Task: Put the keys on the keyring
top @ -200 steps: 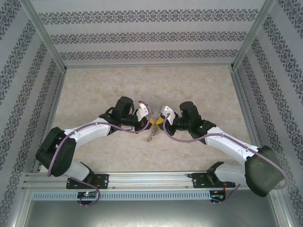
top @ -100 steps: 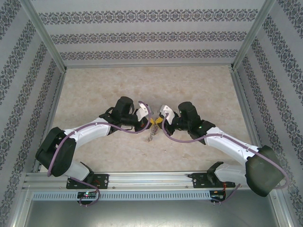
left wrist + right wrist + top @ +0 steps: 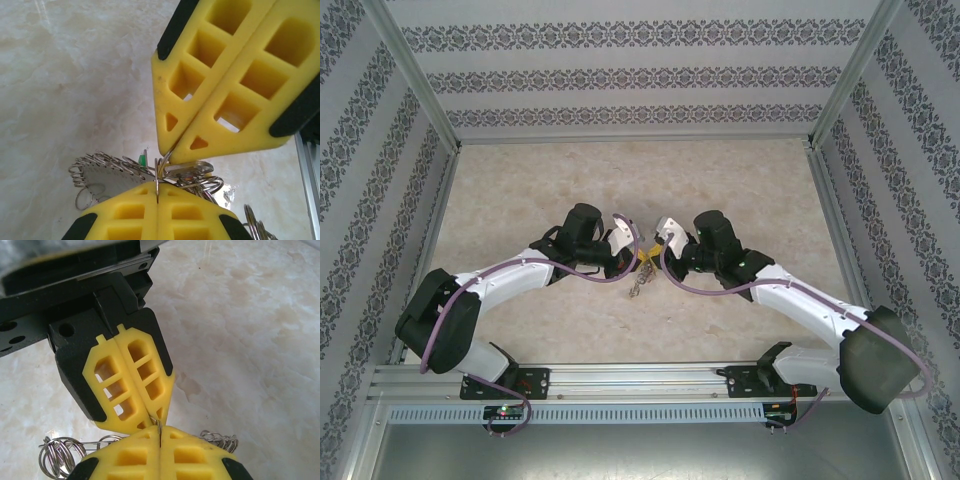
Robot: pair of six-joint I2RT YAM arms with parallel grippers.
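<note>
my left fingers (image 3: pixel 125 215) are pressed together at the bottom of the left wrist view, pinching a thin wire of the keyring (image 3: pixel 157 181). my right gripper (image 3: pixel 167 152) meets them tip to tip, also closed, seemingly on the same wire. silver keys (image 3: pixel 192 168) and a green tag (image 3: pixel 143 160) bunch just beside, over the marble table (image 3: pixel 60 75). i judge threading is underway; next calls for a slow, aligned slide of a key along the wire.
</note>
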